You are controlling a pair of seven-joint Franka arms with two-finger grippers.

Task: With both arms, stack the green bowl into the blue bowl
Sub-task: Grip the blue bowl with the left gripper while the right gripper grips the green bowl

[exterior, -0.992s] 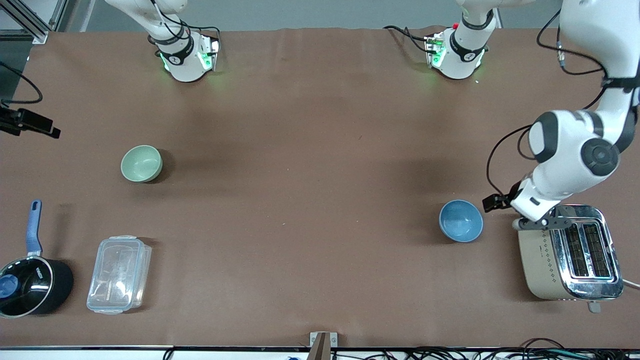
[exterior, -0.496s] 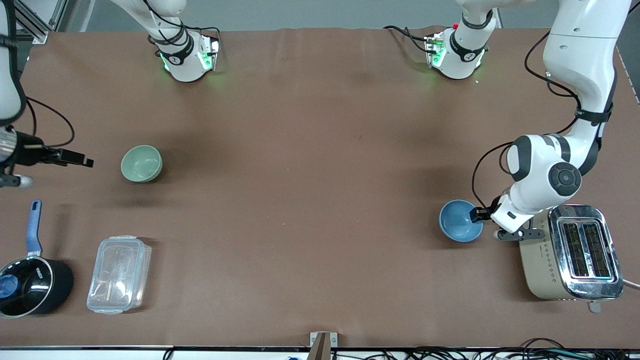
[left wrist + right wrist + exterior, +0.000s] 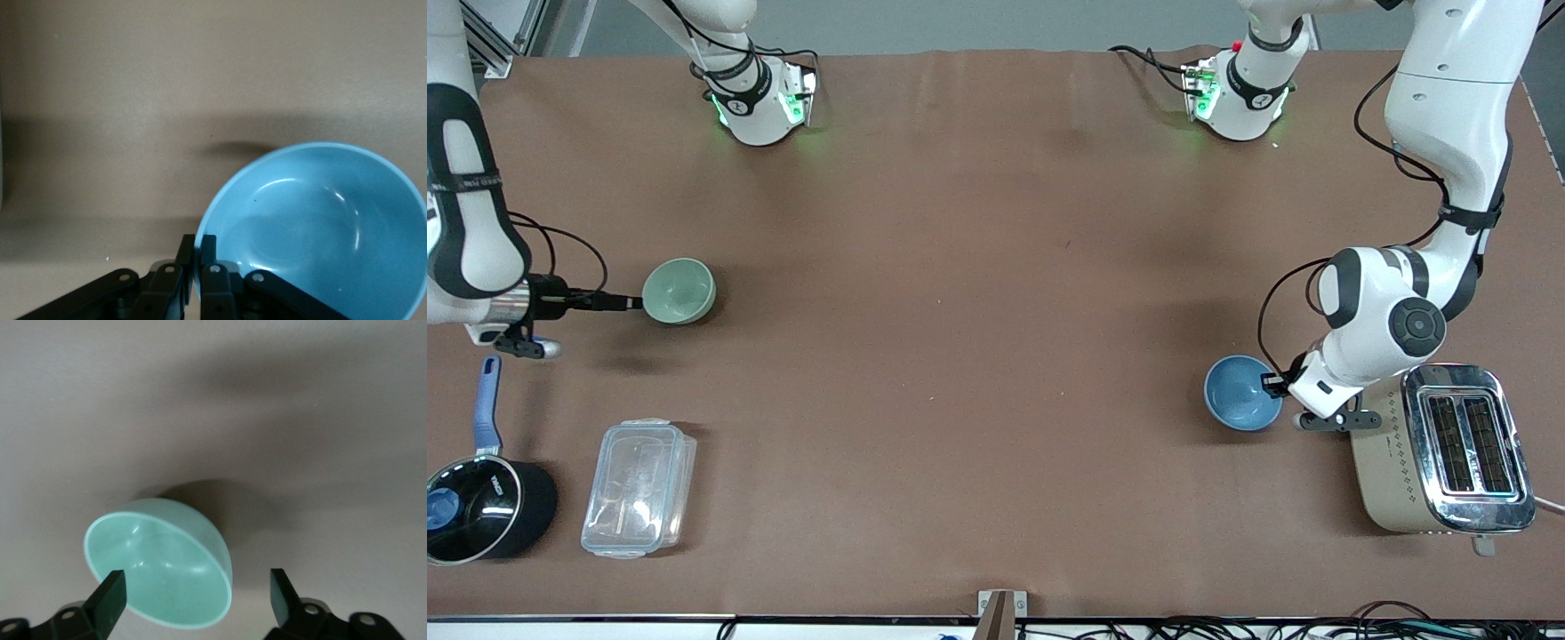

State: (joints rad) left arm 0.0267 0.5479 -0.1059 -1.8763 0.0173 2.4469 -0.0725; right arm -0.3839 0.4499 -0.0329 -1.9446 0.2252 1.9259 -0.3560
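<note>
Left gripper pinches the blue bowl's rim; right gripper, spread beside the green bowl, must close next.

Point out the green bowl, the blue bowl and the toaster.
green bowl [image 3: 679, 290], front view, inside of the bowl.
blue bowl [image 3: 1239, 392], front view, inside of the bowl.
toaster [image 3: 1392, 480], front view, its beige side wall.
</note>
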